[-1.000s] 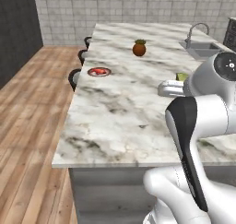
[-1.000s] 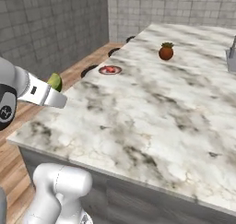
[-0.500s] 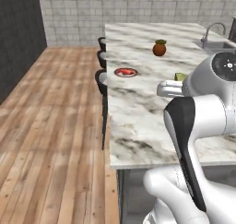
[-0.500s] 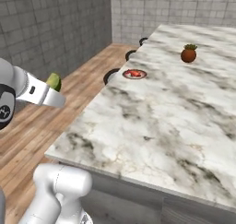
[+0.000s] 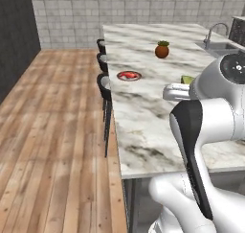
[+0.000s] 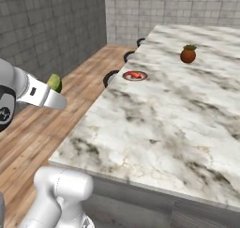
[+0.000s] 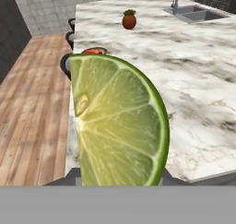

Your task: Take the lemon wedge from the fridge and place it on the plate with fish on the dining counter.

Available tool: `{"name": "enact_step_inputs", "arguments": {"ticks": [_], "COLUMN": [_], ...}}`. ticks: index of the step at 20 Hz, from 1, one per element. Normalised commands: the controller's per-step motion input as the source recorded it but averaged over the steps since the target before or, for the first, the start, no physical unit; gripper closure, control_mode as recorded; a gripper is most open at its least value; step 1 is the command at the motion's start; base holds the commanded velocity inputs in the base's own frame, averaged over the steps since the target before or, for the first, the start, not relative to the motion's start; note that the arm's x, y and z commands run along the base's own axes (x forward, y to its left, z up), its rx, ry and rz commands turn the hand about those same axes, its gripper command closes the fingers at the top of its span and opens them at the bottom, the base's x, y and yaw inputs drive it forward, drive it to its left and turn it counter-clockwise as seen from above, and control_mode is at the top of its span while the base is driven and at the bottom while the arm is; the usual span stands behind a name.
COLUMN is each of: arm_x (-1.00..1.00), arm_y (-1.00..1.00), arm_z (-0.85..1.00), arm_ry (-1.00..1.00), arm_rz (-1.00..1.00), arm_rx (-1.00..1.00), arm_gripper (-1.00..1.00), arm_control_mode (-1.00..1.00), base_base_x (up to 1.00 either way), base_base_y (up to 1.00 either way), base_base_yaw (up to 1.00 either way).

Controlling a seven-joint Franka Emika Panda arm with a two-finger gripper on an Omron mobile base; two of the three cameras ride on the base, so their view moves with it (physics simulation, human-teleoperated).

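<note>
Gripper (image 6: 55, 92) clamped on lemon wedge (image 7: 117, 121), held short of dining counter (image 6: 164, 110) corner. Plate with fish (image 6: 135, 75) sits well ahead near stool-side edge. Risk: small plate by edge; misjudged release drops wedge onto marble or floor.

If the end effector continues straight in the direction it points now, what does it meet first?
Probably the dining counter top, near the plate with fish. The held lemon wedge hides the line, so depth is uncertain.

Pineapple with green crown; steel sink (image 5: 219, 47) and faucet (image 5: 216, 29); black stools (image 5: 103, 81) over wood floor (image 5: 52, 131).
</note>
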Motion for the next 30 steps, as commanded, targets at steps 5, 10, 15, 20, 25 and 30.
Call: {"name": "enact_step_inputs", "arguments": {"ticks": [5, 10, 15, 20, 25, 30], "arm_x": [0.0, 0.0, 0.0, 0.0, 0.0, 0.0], "arm_y": [0.0, 0.0, 0.0, 0.0, 0.0, 0.0], "arm_z": [0.0, 0.0, 0.0, 0.0, 0.0, 0.0], "arm_ry": [0.0, 0.0, 0.0, 0.0, 0.0, 0.0], "arm_rz": [0.0, 0.0, 0.0, 0.0, 0.0, 0.0], "arm_rx": [0.0, 0.0, 0.0, 0.0, 0.0, 0.0], "arm_gripper": [1.0, 1.0, 1.0, 1.0, 1.0, 1.0], "arm_control_mode": [1.0, 1.0, 1.0, 1.0, 1.0, 1.0], "base_base_x": [0.75, 0.68, 0.19, -0.32, 0.92, 1.0], "base_base_y": [1.0, 1.0, 1.0, 1.0, 1.0, 1.0], "base_base_yaw": [-0.05, -0.02, 0.01, 0.21, -0.12, -0.38]}}
